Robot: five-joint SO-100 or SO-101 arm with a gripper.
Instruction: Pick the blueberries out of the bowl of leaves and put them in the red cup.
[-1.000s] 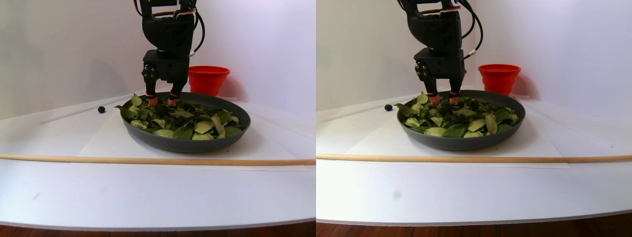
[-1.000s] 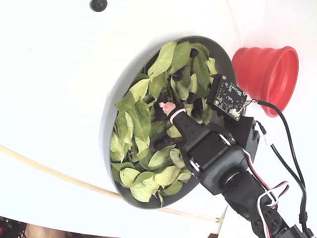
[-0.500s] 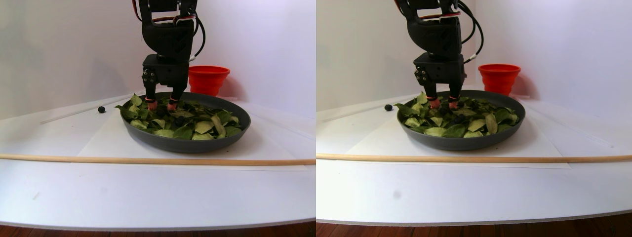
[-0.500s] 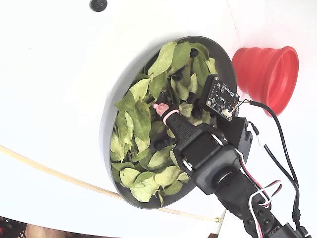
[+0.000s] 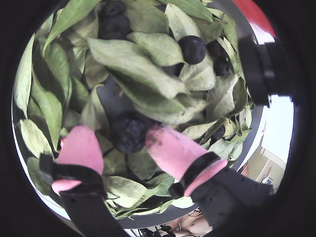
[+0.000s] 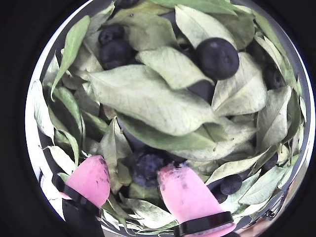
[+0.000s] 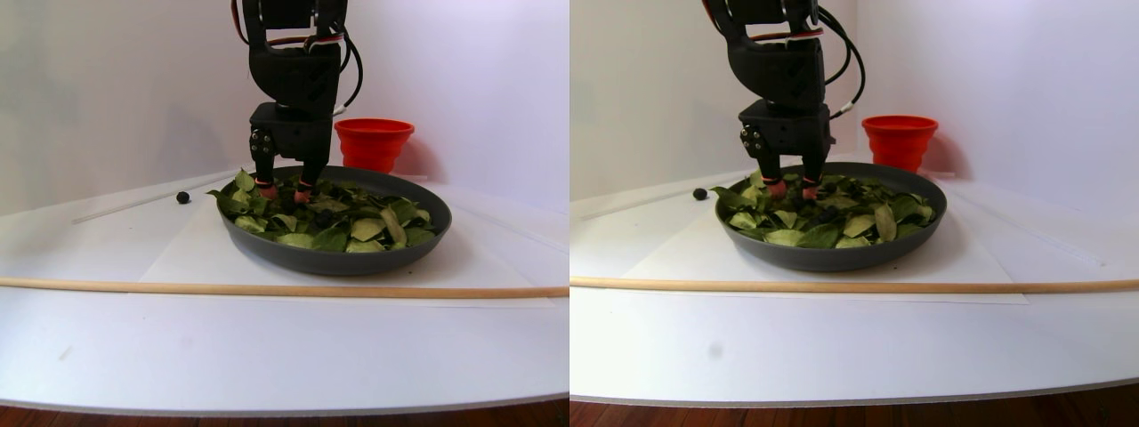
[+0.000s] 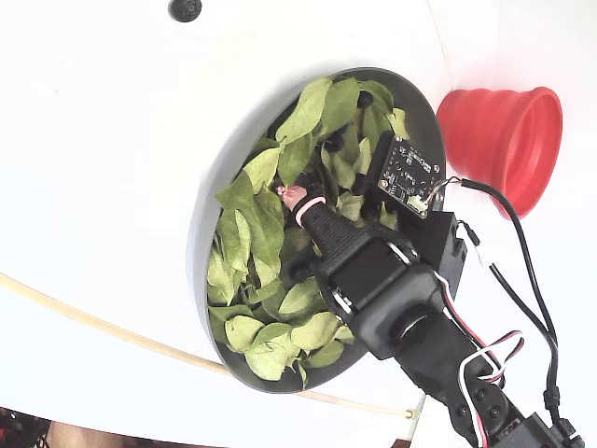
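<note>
Wrist view: gripper (image 5: 121,140) spread, pink fingertips (image 5: 81,148) either side of a dark blueberry (image 5: 127,132) half-buried among leaves (image 5: 133,61); no pinch yet as far as I can tell. Risk: closing now may trap a leaf edge along with the berry, or the round berry may squirt out sideways if the pads meet it off-centre. Other blueberries (image 5: 192,48) lie further up the frame. Second wrist view: same berry (image 6: 147,167) sits between the pink tips, nearer the right-hand tip (image 6: 183,195), with a large leaf overlapping its upper edge; that leaf could be dragged up on lifting and shed outside the bowl. A bigger berry (image 6: 217,58) rests exposed on top, an easier target. Stereo pair: arm near vertical, gripper pointing down at a slant, tips dipped into the leaves at the back left of the bowl of leaves (image 7: 347,258); the red cup (image 7: 375,142) stands just behind the bowl. One stray berry (image 7: 182,197) lies on the table (image 7: 267,347) left of the bowl. Pressing deeper risks shoving the bowl. Fixed view: wrist angled over the bowl's middle (image 8: 216,182), one pink tip (image 8: 294,198) visible on the leaves; cup (image 8: 504,140) just outside the rim, upper right.
</note>
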